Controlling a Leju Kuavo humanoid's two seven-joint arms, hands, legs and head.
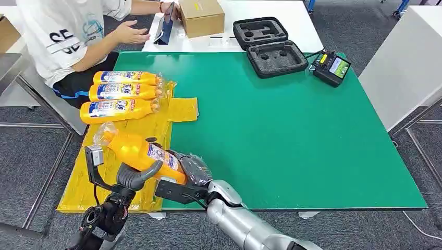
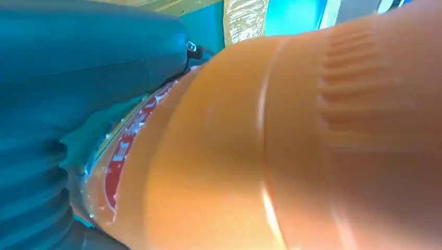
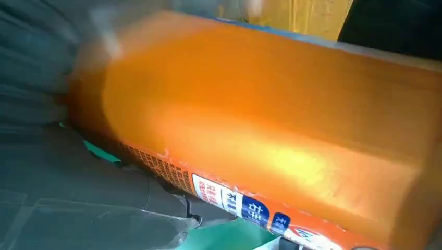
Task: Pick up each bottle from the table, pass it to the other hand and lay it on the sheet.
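green surface (image 1: 292,130) beyond my hands; my right hand (image 1: 190,172) and left hand (image 1: 136,176) both grip one orange bottle (image 1: 136,151), mid-handover above the yellow sheet (image 1: 78,187).

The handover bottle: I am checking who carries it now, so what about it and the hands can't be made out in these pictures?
- Head view: the orange bottle hides part of the fingers of the left hand and right hand, so which one bears it is unclear.
- Left wrist view: the fingers cover part of the bottle's body; its label is partly cut off.
- Right wrist view: motion blur smears the bottle's far end; the label print is too small to read.
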